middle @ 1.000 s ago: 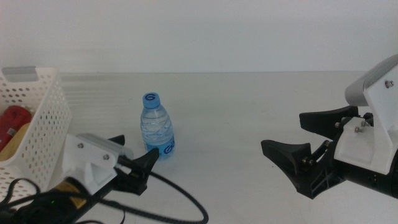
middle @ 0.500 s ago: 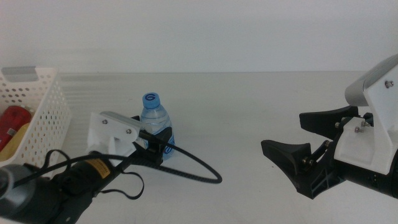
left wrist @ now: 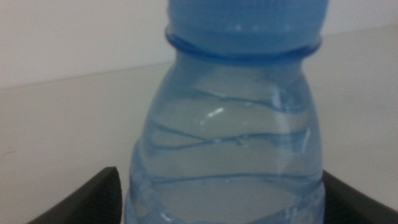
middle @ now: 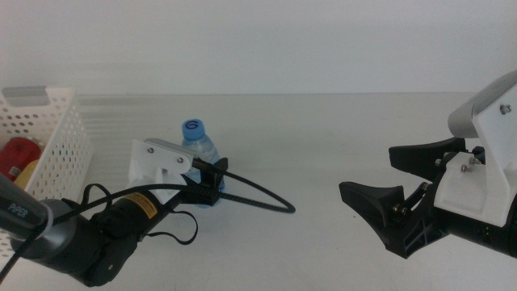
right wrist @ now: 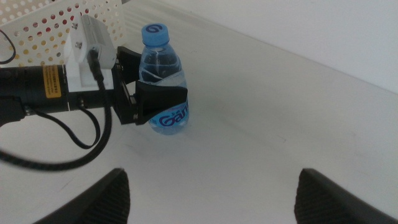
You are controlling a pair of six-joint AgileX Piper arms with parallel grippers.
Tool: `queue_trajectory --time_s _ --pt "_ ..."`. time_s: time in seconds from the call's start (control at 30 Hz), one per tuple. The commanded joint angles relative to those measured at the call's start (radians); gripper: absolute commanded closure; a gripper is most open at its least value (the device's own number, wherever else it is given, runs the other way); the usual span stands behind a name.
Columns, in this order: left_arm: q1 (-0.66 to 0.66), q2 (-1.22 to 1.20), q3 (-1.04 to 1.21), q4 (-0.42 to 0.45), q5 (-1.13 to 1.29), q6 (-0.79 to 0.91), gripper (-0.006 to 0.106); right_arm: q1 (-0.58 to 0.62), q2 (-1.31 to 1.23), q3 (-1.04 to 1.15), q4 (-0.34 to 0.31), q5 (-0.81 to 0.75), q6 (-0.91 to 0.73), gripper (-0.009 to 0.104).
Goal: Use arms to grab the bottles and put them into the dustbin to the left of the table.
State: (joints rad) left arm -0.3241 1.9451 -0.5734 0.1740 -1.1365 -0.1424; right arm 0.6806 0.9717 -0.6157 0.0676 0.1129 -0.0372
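Left claw (middle: 212, 183): held a little above the table with its two dark jaws apart and the water bottle between them; one jaw is showing on each side of the bottle in the left wrist view, not visibly squeezing it yet.
Right claw (middle: 380, 179): hanging over the table's right side, jaws wide apart, well away from the bottle, waiting.
Water bottle (right wrist: 163, 79): standing upright on the table (middle: 323, 129), blue cap on top, blue lettering low on the body, just to the right of the basket.
Grip point: the jaws are bracketing the middle of the body at label height, under the shoulder; that looks like the sensible place, since the ribbed wall there gives the jaws something to bite.
Handling: thin clear plastic, likely light and a bit springy; it will probably dent under a hard squeeze and could slide or tip if caught too near the cap.
Basket (middle: 56, 141): white, full of round holes, standing at the table's left edge, taller than the bottle, so a lift over the rim is needed.
Inside the basket: something red and something yellow are lying there already.
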Motion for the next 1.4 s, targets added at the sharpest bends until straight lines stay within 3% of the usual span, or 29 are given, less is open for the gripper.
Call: queue_trajectory --time_s 0.0,0.17,0.3,0.47,0.7,0.97,1.27,1.37 --pt "0.001 -0.038 -0.018 -0.076 -0.115 -0.020 0.010 0.004 -0.012 -0.029 -0.006 -0.067 -0.013 0.018" --pt "0.001 -0.038 -0.018 -0.067 -0.118 0.023 0.011 0.004 -0.012 -0.029 -0.006 -0.067 -0.013 0.018" --pt "0.001 -0.038 -0.019 -0.065 -0.118 0.037 0.021 0.004 -0.012 -0.029 -0.006 -0.067 -0.013 0.018" --pt "0.001 -0.045 -0.018 -0.055 -0.105 0.033 0.052 0.004 -0.012 -0.029 -0.006 -0.067 -0.013 0.018" --pt "-0.003 -0.174 -0.018 0.042 0.060 -0.046 0.104 0.004 -0.012 -0.029 -0.006 -0.067 -0.013 0.018" --pt "-0.003 -0.391 -0.018 0.070 0.354 -0.126 0.105 0.004 -0.012 -0.029 -0.006 -0.067 -0.013 0.018" --pt "-0.003 -0.610 -0.047 0.214 0.672 -0.305 0.105 0.004 -0.012 -0.029 -0.006 -0.067 -0.013 0.018" --pt "-0.003 -0.655 -0.080 0.304 0.771 -0.380 0.105 0.004 -0.012 -0.029 -0.006 -0.067 -0.013 0.018"
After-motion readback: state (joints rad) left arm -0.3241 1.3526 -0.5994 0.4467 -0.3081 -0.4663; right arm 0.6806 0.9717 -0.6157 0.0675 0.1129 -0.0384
